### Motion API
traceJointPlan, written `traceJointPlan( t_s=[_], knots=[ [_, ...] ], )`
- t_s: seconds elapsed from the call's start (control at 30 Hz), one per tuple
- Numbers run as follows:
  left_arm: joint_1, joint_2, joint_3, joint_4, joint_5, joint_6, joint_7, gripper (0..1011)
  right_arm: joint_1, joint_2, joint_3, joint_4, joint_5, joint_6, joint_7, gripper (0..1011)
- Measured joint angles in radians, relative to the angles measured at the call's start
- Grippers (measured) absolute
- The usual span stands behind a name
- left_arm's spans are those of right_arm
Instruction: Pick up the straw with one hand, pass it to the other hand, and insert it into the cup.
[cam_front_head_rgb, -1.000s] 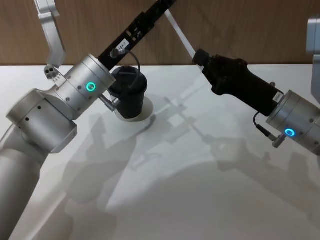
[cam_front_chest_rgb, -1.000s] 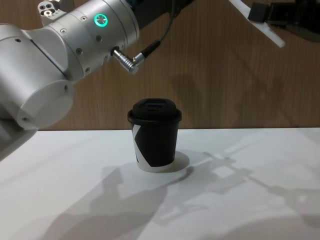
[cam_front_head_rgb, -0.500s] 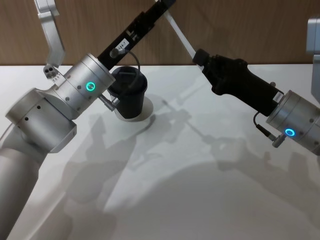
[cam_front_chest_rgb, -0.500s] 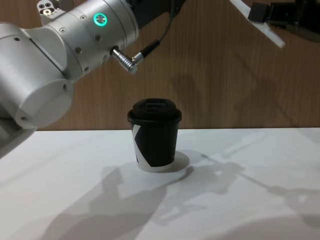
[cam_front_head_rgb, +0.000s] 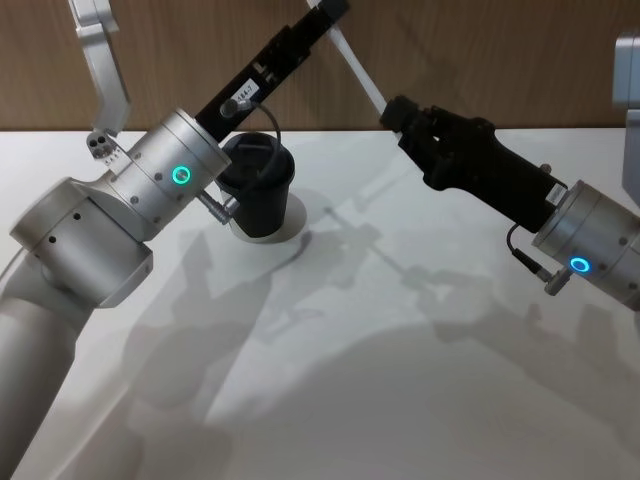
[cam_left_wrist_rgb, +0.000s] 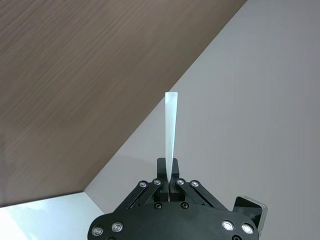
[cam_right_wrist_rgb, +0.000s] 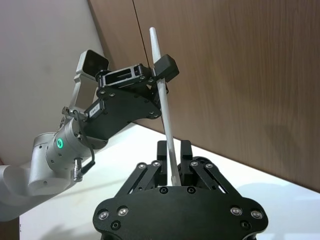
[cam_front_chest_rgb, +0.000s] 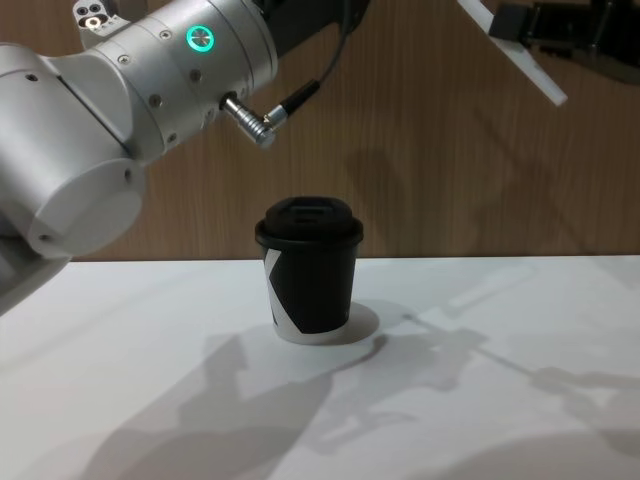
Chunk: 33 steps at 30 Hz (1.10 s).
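Gripping the straw (cam_left_wrist_rgb: 170, 132) near its upper end, the left gripper (cam_left_wrist_rgb: 170, 172) has its fingers closed on it, raised high past the far edge of the table (cam_front_head_rgb: 400, 380). Straw slants down into the right gripper (cam_right_wrist_rgb: 174, 152), whose fingers stand slightly apart on either side of it, small gaps visible. Straw is in the air, up and right of the cup (cam_front_chest_rgb: 310, 265). Cup upright, lid on, near the table's far edge, left of centre.

Lidded cup (cam_front_chest_rgb: 310, 275) stands on the table (cam_front_chest_rgb: 150, 330) — straw (cam_front_chest_rgb: 541, 79) slants high right.
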Motion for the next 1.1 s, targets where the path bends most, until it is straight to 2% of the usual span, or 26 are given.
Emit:
traceJointPlan(
  t_s=[0.07, 0.23, 0.33, 0.4, 0.57, 0.83, 0.87, 0.97, 1.0, 1.1],
  knots=[
    [0.001, 0.001, 0.001, -0.002, -0.001, -0.002, 0.001, 7, 0.000, 0.000, 0.000, 0.000, 0.000, 0.000, 0.000, 180],
    [0.002, 0.005, 0.005, -0.006, 0.000, -0.011, 0.004, 7, 0.000, 0.000, 0.000, 0.000, 0.000, 0.000, 0.000, 354],
    [0.003, 0.008, 0.008, -0.009, 0.007, -0.022, 0.010, 7, 0.000, 0.000, 0.000, 0.000, 0.000, 0.000, 0.000, 425],
    [0.004, 0.012, 0.011, -0.013, 0.018, -0.033, 0.018, 8, 0.000, 0.000, 0.000, 0.000, 0.000, 0.000, 0.000, 513],
    [0.005, 0.022, 0.018, -0.021, 0.051, -0.063, 0.038, 6, 0.000, 0.000, 0.000, 0.000, 0.000, 0.000, 0.000, 655],
    [0.012, 0.050, 0.032, -0.049, 0.136, -0.129, 0.095, 7, 0.000, 0.000, 0.000, 0.000, 0.000, 0.000, 0.000, 915],
    [0.014, 0.056, 0.035, -0.055, 0.153, -0.140, 0.107, 7, 0.000, 0.000, 0.000, 0.000, 0.000, 0.000, 0.000, 915],
    [0.018, 0.069, 0.039, -0.071, 0.192, -0.165, 0.133, 7, 0.000, 0.000, 0.000, 0.000, 0.000, 0.000, 0.000, 1000],
    [0.018, 0.069, 0.039, -0.071, 0.192, -0.165, 0.133, 7, 0.000, 0.000, 0.000, 0.000, 0.000, 0.000, 0.000, 1001],
    [0.022, 0.084, 0.042, -0.088, 0.232, -0.186, 0.160, 7, 0.000, 0.000, 0.000, 0.000, 0.000, 0.000, 0.000, 1001]
  ],
)
